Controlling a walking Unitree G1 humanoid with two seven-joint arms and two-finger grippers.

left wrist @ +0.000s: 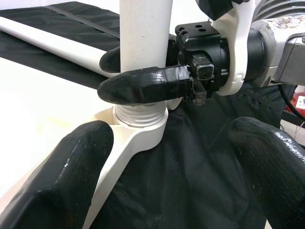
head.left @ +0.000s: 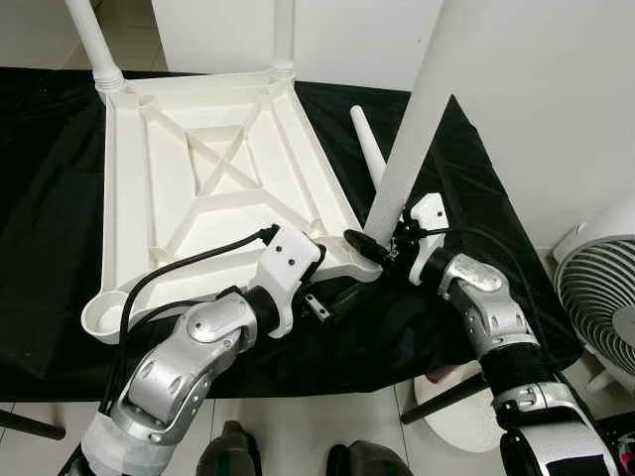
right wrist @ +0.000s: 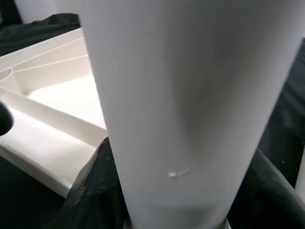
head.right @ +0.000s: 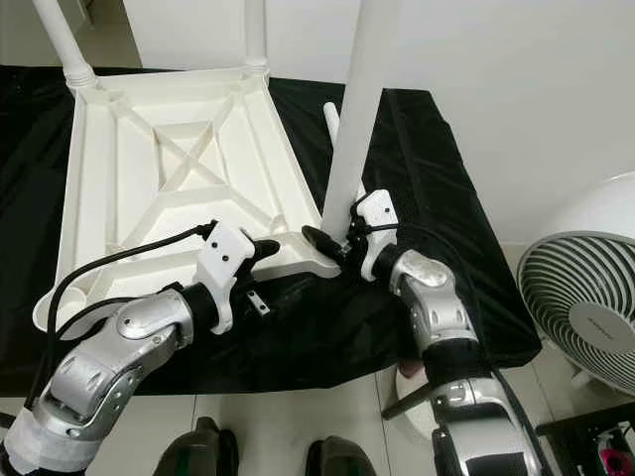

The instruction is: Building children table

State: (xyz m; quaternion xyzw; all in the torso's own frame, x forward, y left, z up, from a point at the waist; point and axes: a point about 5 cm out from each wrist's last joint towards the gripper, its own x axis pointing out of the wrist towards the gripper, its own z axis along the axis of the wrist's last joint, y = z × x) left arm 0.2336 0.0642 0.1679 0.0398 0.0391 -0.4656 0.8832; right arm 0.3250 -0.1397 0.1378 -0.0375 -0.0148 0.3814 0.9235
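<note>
Threading the third leg into the near right corner socket of the upturned tabletop

I have the white tabletop (head.left: 213, 188) lying underside-up on the black-draped bench (head.left: 476, 198), because that leaves its corner sockets facing up for the legs; two legs already stand in the far corners. My right gripper (head.left: 375, 245) is clenched on the leg (head.left: 417, 119) just above its threaded end, low down so I can steer and twist it where it meets the socket (left wrist: 138, 129) at the bench's near edge. My left gripper (head.left: 319, 302) waits with jaws released just beside that corner, I judge to steady the tabletop while the thread bites. A spare leg (head.left: 367, 144) lies on the cloth beyond, towards the bench's far right corner, for the last empty socket (head.left: 104, 317).
</note>
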